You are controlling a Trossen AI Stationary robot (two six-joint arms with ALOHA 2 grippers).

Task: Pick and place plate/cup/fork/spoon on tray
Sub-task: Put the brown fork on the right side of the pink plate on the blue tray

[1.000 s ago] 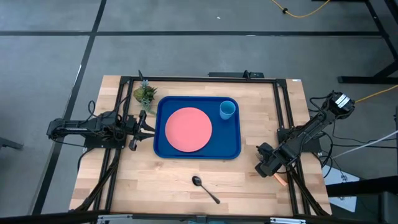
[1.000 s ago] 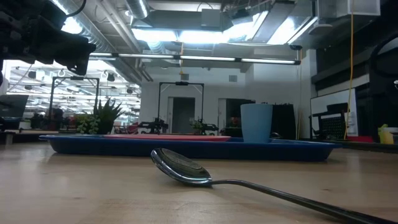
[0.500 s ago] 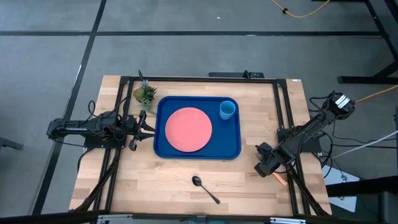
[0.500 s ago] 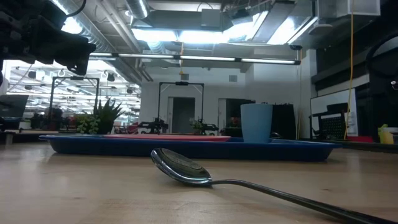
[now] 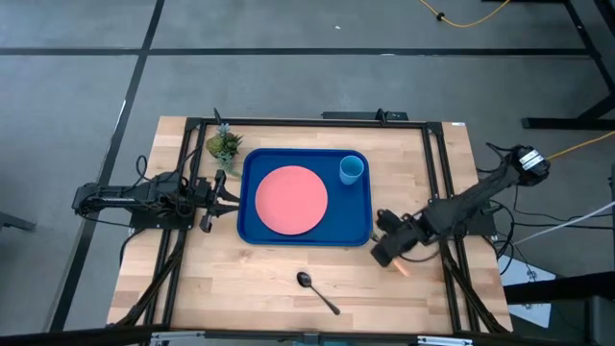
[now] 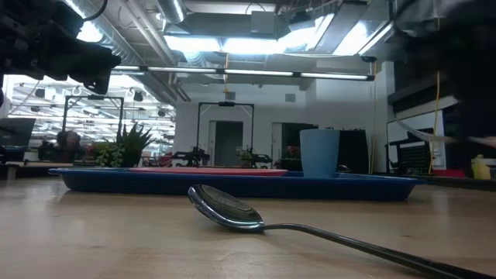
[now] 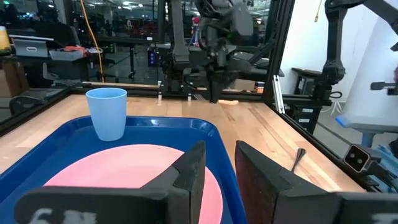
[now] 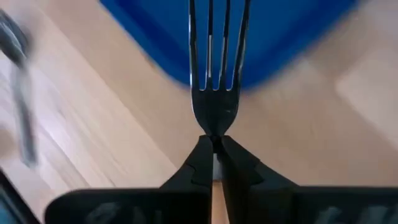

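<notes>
The deep-blue tray (image 5: pixel 248 226) lies mid-table with the salmon-pink plate (image 5: pixel 291 200) flat in it and the light-blue cup (image 5: pixel 352 170) upright in its far right corner. The dark spoon (image 5: pixel 317 291) lies on the wood near the front edge, also in the low view (image 6: pixel 232 211). My right gripper (image 5: pixel 382 252) is just off the tray's near right corner, shut on the fork (image 8: pixel 214 56). The fork's tines point at the tray and its tan handle (image 5: pixel 405 268) trails behind. My left gripper (image 5: pixel 229 196) waits open at the tray's left rim. My right gripper pinches the fork's narrow neck (image 8: pixel 214 138), just behind the tines, between its two fingertips (image 8: pixel 200 163). The fingers point down across the fork, and the handle (image 8: pixel 216 200) runs back between them. The fork is lifted clear of the table, tines forward over the tray's corner.
A small potted plant (image 5: pixel 223 146) stands at the tray's far left corner. Black frame rails (image 5: pixel 434 183) run along the table's left, right and far sides. Bare wood lies between the tray and the front edge, around the spoon.
My right gripper has gone from the table's right side toward the left, up to the tray's near right corner, carrying the fork with it. The tan handle has moved in from the right edge. The left arm, plate, cup and spoon have kept still.
</notes>
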